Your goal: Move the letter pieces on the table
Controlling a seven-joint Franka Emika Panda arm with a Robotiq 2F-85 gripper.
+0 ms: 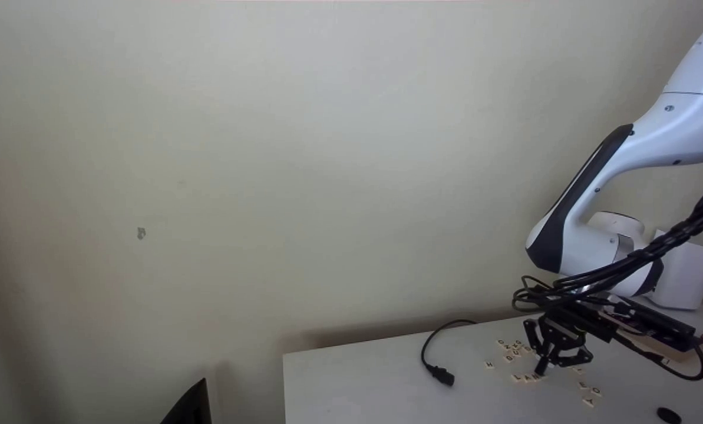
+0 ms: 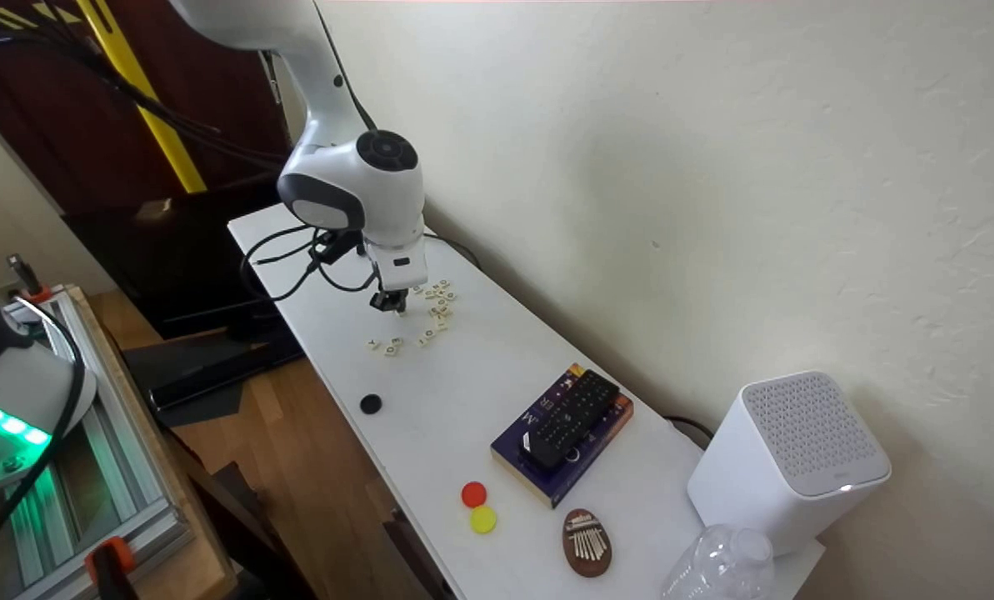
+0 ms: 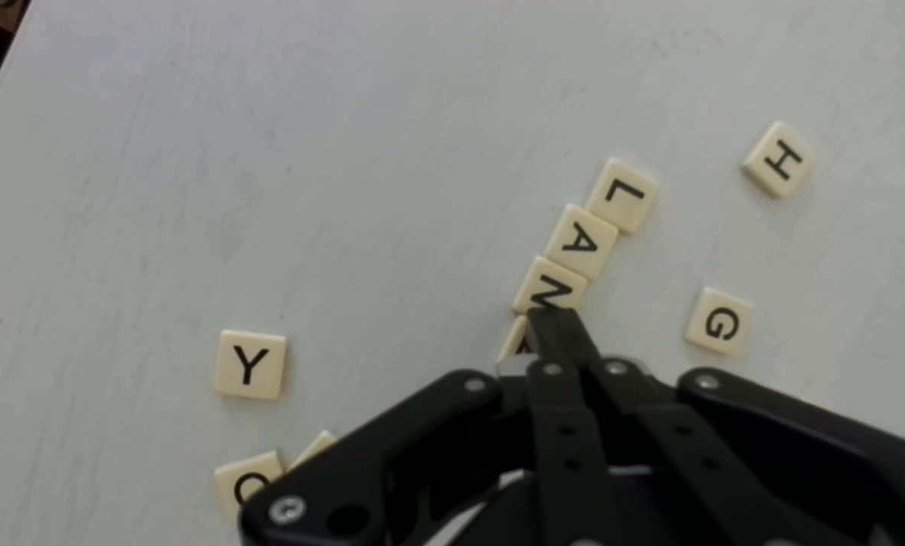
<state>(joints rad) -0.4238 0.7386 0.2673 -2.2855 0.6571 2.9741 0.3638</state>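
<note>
Small cream letter tiles lie on the white table (image 3: 346, 189). In the wrist view, an L tile (image 3: 623, 196), an A tile (image 3: 581, 241) and a partly covered third tile (image 3: 549, 285) form a slanted row. A fourth tile (image 3: 514, 337) at its lower end is mostly hidden behind my fingertips. An H tile (image 3: 778, 161) and a G tile (image 3: 719, 321) lie to the right, a Y tile (image 3: 250, 364) to the left. My gripper (image 3: 562, 334) is shut, with nothing visible between its fingers, over the row's lower end. It also shows low over the tiles in an exterior view (image 1: 541, 366).
A black cable plug (image 1: 442, 376) lies on the table. Elsewhere are a black disc (image 2: 371, 404), red disc (image 2: 473, 494), yellow disc (image 2: 483, 520), a book (image 2: 513, 454) under a remote (image 2: 576, 412), a thumb piano (image 2: 586, 543), a white box device (image 2: 788, 467) and a bottle (image 2: 721, 567).
</note>
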